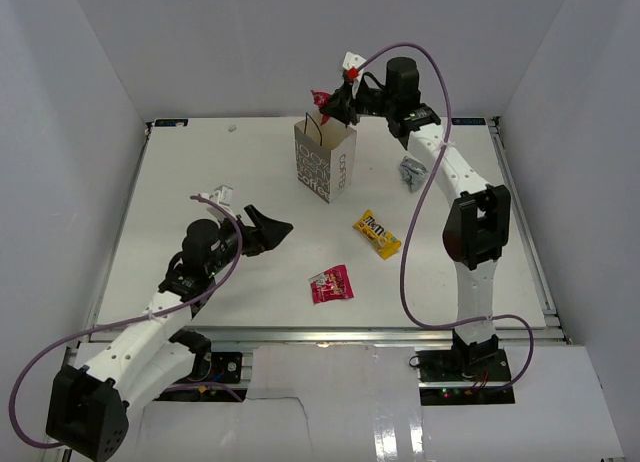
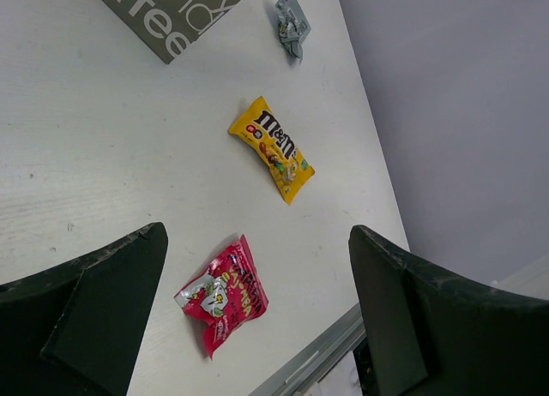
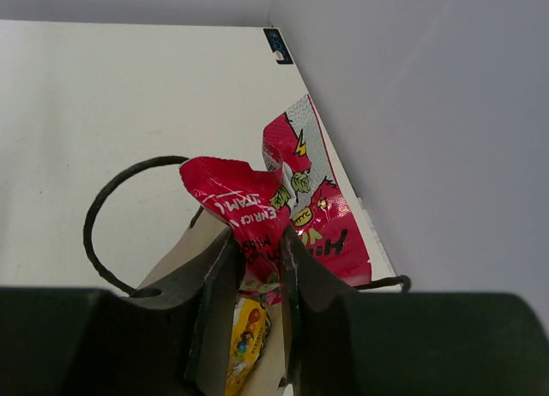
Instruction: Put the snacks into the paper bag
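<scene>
I'm looking down on a white counter (image 1: 200,202) boxed in by plain pale walls on three sides.

The right arm (image 1: 470,232) rises from the near edge and reaches over to the far edge. The left arm (image 1: 150,322) stretches from the near left corner toward the middle of the counter.

The paper bag (image 1: 325,162) stands upright close to the far edge, about midway along it. Its mouth is open and its lettered side faces the near left corner. In my right wrist view, one thin black cord handle (image 3: 103,216) loops up from the rim.

My right claw (image 1: 335,104) hangs directly over the bag's mouth. It is clenched on a red snack pack (image 3: 257,212), whose crumpled top sticks up above the fingers (image 3: 214,293). The lower part of the pack dips past the rim of the bag. Below it, inside the bag, I can see a yellow pack (image 3: 244,336).

My left claw (image 1: 270,229) is released, with its jaws spread wide and nothing between them. It hovers above the counter left of centre and is not touching any pack.

Three packs lie loose on the counter, well apart from each other:
- The M&M's pack (image 1: 376,233) is flat and right of centre, between the bag and the near edge.
- The pink-red pack (image 1: 331,284) lies nearer the near edge, about midway along it. In the left wrist view it sits between the spread jaws.
- The silver foil pack (image 1: 411,172) is crumpled and lies toward the right edge, just beside the right arm and level with the bag.
</scene>
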### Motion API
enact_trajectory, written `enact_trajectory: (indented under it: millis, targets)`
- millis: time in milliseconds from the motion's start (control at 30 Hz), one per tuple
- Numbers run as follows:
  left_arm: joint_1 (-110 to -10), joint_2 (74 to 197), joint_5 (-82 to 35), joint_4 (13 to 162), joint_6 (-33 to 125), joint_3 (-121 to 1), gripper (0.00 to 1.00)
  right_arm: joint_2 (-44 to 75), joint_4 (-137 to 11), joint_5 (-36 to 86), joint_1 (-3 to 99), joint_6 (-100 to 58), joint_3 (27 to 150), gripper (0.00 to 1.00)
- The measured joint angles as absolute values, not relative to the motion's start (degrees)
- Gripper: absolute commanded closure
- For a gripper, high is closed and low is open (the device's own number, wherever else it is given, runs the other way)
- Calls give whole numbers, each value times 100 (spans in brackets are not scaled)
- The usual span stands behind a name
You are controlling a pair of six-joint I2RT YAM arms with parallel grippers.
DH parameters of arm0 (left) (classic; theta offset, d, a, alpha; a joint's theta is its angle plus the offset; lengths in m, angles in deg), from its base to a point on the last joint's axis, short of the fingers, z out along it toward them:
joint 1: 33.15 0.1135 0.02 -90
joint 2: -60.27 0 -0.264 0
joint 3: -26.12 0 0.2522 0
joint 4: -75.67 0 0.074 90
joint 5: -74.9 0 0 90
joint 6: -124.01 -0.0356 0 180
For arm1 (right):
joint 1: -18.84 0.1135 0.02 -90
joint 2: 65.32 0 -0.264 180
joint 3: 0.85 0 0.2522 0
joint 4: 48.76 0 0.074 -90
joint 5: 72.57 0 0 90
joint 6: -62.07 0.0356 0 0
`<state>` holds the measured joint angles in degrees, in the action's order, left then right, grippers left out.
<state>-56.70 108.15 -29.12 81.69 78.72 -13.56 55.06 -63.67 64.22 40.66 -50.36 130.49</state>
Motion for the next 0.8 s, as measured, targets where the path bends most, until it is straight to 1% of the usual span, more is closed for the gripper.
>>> enact_trajectory:
  millis: [100, 167, 200, 233, 267, 300, 400, 467, 533, 700, 800]
  targets:
    - [-5670, 10939, -2934, 8169, 7868, -1362, 3, 5611, -6380, 6343, 4062, -5067, 13045, 86]
    - [-5672, 11066, -2960, 8169, 7864, -1362, 3, 5594, -6356, 6339, 4062, -5106, 13031, 82]
    - [-5678, 11127, -2978, 8171, 7853, -1362, 3, 5556, -6343, 6341, 4062, -5128, 12988, 75]
    - [-5685, 11182, -3000, 8171, 7839, -1364, 2, 5513, -6319, 6336, 4064, -5150, 12920, 71]
    - [-5694, 11239, -3030, 8177, 7815, -1373, 2, 5478, -6306, 6332, 4069, -5170, 12850, 62]
    - [-5705, 11291, -3070, 8182, 7787, -1388, 2, 5436, -6295, 6326, 4073, -5194, 12769, 60]
    - [-5772, 11420, -3175, 8193, 7649, -1471, 2, 5401, -6302, 6291, 4073, -5233, 12675, 45]
    - [-5849, 11551, -3273, 8186, 7514, -1579, 2, 5388, -6319, 6262, 4075, -5246, 12660, 40]
    - [-5954, 11722, -3349, 8175, 7385, -1692, 2, 5338, -6409, 6236, 4075, -5257, 12642, 37]
    - [-6332, 12299, -3526, 8191, 6972, -1970, 3, 5078, -6618, 6212, 4071, -5222, 12631, 37]
    - [-6607, 12699, -3638, 8274, 6552, -2182, 5, 4787, -6918, 6288, 4027, -5189, 12631, 35]
